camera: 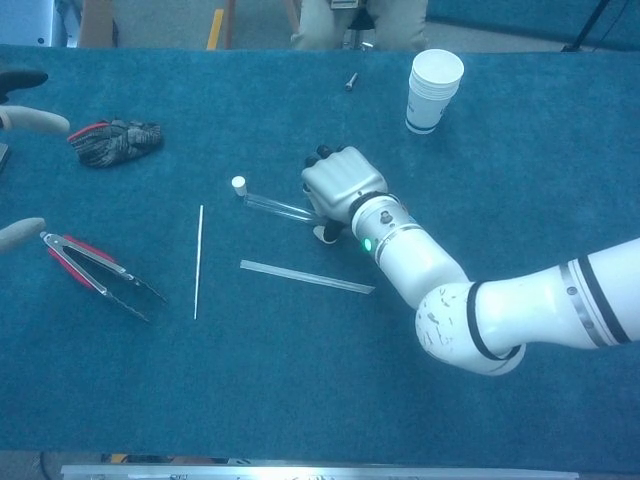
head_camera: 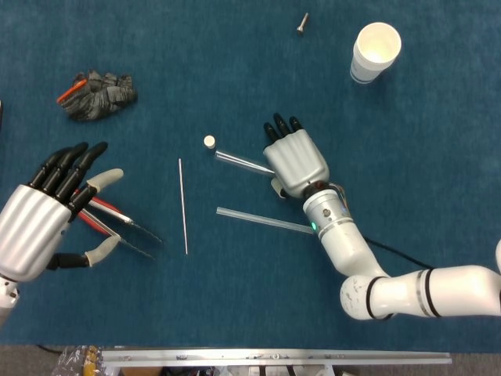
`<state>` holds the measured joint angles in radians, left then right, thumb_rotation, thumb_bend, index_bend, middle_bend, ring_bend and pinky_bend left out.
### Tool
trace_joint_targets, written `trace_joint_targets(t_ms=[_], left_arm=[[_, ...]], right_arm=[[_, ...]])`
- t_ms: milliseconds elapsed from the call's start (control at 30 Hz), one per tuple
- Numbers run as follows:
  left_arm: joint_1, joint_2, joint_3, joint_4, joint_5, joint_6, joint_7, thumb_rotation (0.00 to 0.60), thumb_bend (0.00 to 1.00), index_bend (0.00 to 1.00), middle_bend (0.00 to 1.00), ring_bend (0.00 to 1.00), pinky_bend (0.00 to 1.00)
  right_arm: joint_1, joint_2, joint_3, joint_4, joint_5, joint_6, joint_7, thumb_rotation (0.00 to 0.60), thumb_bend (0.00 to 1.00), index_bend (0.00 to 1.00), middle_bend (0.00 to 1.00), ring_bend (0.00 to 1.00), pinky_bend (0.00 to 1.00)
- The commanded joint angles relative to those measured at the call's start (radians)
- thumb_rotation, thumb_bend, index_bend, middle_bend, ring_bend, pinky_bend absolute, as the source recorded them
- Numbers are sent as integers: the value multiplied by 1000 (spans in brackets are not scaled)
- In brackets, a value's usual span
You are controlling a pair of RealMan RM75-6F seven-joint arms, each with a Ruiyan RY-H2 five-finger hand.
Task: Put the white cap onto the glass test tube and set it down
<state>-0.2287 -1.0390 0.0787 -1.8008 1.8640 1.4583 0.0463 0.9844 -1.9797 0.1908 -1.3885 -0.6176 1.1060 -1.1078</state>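
Head view gives you the glass test tube [head_camera: 241, 162] as a thin clear cylinder lying flat on the blue, felt-like counter [head_camera: 235, 313]. Its long axis runs nearly left to right with a slight downward tilt toward the right. One end points at the white cap [head_camera: 209, 142], a small round plug sitting just beside that end, apart from it. The other end disappears under your right hand [head_camera: 295, 159].

That hand lies palm down over the tube's right end, its silver back up and its black fingers [head_camera: 279, 128] pressed together; the thumb curls beneath by the tube. Whether it actually pinches the glass, you cannot tell from either view.

Below the tube lies a flat clear strip [head_camera: 263, 222], angled much the same way. Left of it, a thin pale rod [head_camera: 182, 205] lies almost vertical in the frame.

Your left hand [head_camera: 39, 219] hovers at the left edge with fingers spread and holding nothing, above red-handled pliers [head_camera: 117, 223]. A crumpled grey glove [head_camera: 98, 95], a small bolt [head_camera: 302, 23] and stacked white paper cups [head_camera: 374, 52] lie along the far side.
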Motion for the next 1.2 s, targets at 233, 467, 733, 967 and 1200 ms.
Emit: trace_joint_targets(t_ms=[233, 467, 733, 967, 1200], left_arm=[[1, -1, 1, -8, -1, -4, 9, 358, 260, 168, 0, 0, 6], [-3, -6, 1, -14, 1, -13, 18, 359, 260, 168, 0, 0, 6], [0, -4, 3, -26, 3, -12, 29, 358, 261, 168, 0, 0, 6], [2, -2, 5, -30, 7, -9, 31, 360, 260, 168, 0, 0, 6], [9, 2, 7, -32, 9, -2, 33, 359, 260, 168, 0, 0, 6]], right_arm=[[1, 63, -25, -49, -1, -6, -27, 502, 450, 537, 160, 5, 157], [-2, 150, -45, -120, 16, 11, -62, 503, 449, 537, 160, 6, 157], [4, 175, -58, -138, 53, 9, -73, 503, 439, 495, 157, 6, 157], [14, 173, -57, -140, 71, 14, -70, 503, 383, 438, 143, 6, 157], [19, 166, -69, -137, 50, 17, -57, 503, 357, 420, 143, 6, 157]])
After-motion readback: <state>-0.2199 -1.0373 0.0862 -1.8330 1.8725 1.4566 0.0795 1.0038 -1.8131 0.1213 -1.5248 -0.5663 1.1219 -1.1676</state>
